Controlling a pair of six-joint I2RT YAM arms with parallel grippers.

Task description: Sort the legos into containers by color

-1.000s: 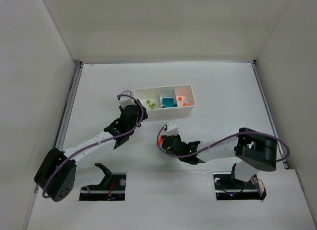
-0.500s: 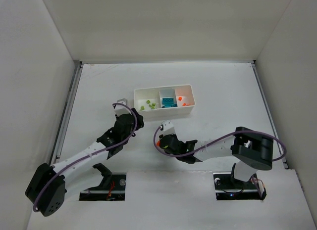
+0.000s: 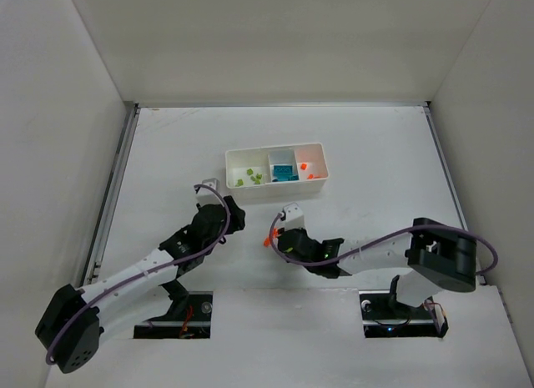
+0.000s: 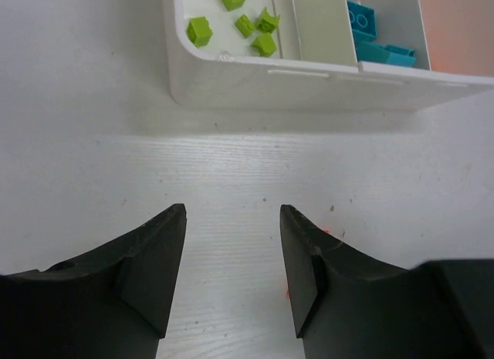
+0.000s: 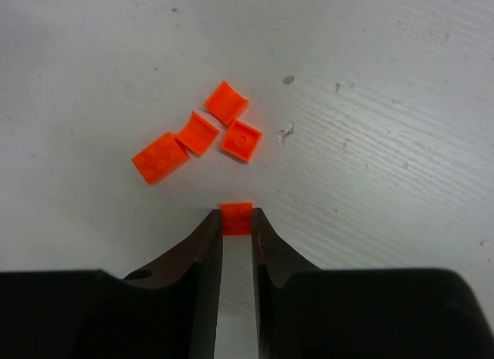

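Observation:
The white tray (image 3: 320, 147) sits mid-table, with lime green bricks (image 3: 249, 179) in its left compartment, teal bricks (image 3: 284, 173) in the middle and orange-red ones (image 3: 307, 170) on the right. In the left wrist view the green bricks (image 4: 243, 21) and teal bricks (image 4: 369, 36) lie beyond the tray's near wall (image 4: 309, 85). My left gripper (image 4: 231, 259) is open and empty over bare table in front of the tray. My right gripper (image 5: 236, 220) is shut on one orange-red brick (image 5: 237, 218) at its tips. Several loose orange-red bricks (image 5: 199, 133) lie just beyond it on the table.
The loose orange-red bricks show in the top view (image 3: 269, 235) left of my right gripper (image 3: 281, 241). My left gripper (image 3: 227, 214) is below the tray's left end. White walls enclose the table on three sides.
My left arm has drawn back from the tray toward the near edge. My right gripper has shifted slightly right beside the orange-red bricks.

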